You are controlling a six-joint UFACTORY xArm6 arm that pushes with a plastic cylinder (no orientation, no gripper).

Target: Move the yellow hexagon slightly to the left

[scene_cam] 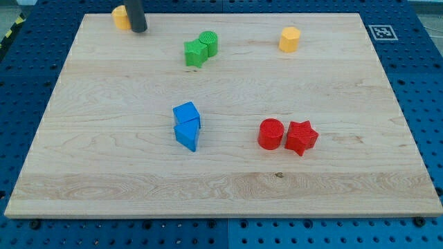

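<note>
A yellow block (289,39) that looks like a hexagon stands near the view's top, right of centre. A second yellow block (120,17) sits at the top left corner of the wooden board (332,194); the rod partly hides it and I cannot make out its shape. My tip (138,30) rests on the board, touching or almost touching this second yellow block on its right side. The tip is far to the left of the hexagon-like block.
A green star (196,53) and a green cylinder (209,41) touch each other at the top centre. A blue cube (187,113) and a blue triangle (187,135) sit together mid-board. A red cylinder (270,133) and a red star (301,137) lie at the right.
</note>
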